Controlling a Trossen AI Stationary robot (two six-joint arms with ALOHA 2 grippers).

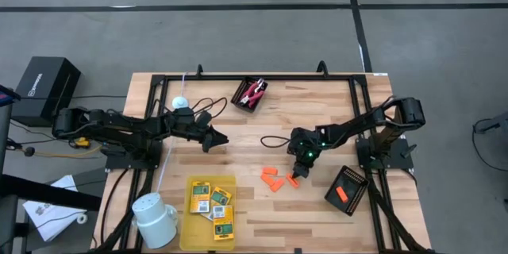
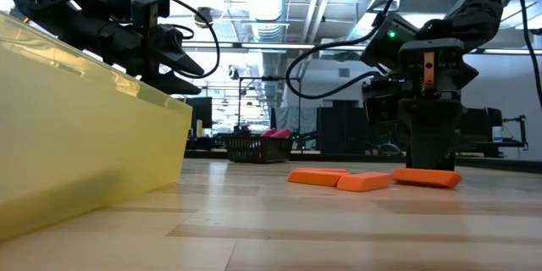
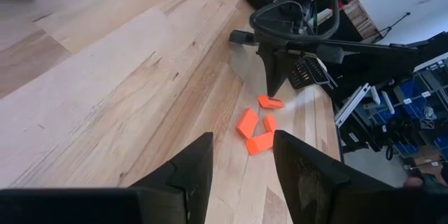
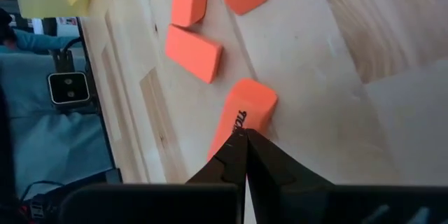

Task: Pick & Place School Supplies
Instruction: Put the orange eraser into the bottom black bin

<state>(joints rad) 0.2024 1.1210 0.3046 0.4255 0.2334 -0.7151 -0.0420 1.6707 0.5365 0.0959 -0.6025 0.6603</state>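
Several stubby orange pieces (image 1: 273, 178) lie flat on the table's middle; one more (image 1: 341, 194) lies in a black tray (image 1: 349, 181) at the right. My right gripper (image 1: 294, 176) points down, shut, with its tips on the rightmost orange piece (image 4: 246, 110). My left gripper (image 1: 217, 138) hangs open above bare wood, left of the pieces, touching nothing. Yellow-and-green packets (image 1: 213, 200) lie in a yellow tray (image 1: 195, 230). The red-handled tool (image 1: 254, 91) lies in a small black basket (image 1: 243, 99) near the far edge. My right gripper comes from above, pointing down. Its shut fingertips (image 4: 236, 143) meet on the top face of the orange piece, near one end (image 4: 238, 120). The piece (image 2: 428, 178) lies flat on the table under them, not lifted.
A white mug (image 1: 155, 216) stands at the near left corner, beside the yellow tray. A small white disc (image 1: 180, 101) lies near the far left. Black frame rails (image 1: 262, 77) run along the table's edges. Bare wood lies between the two grippers.
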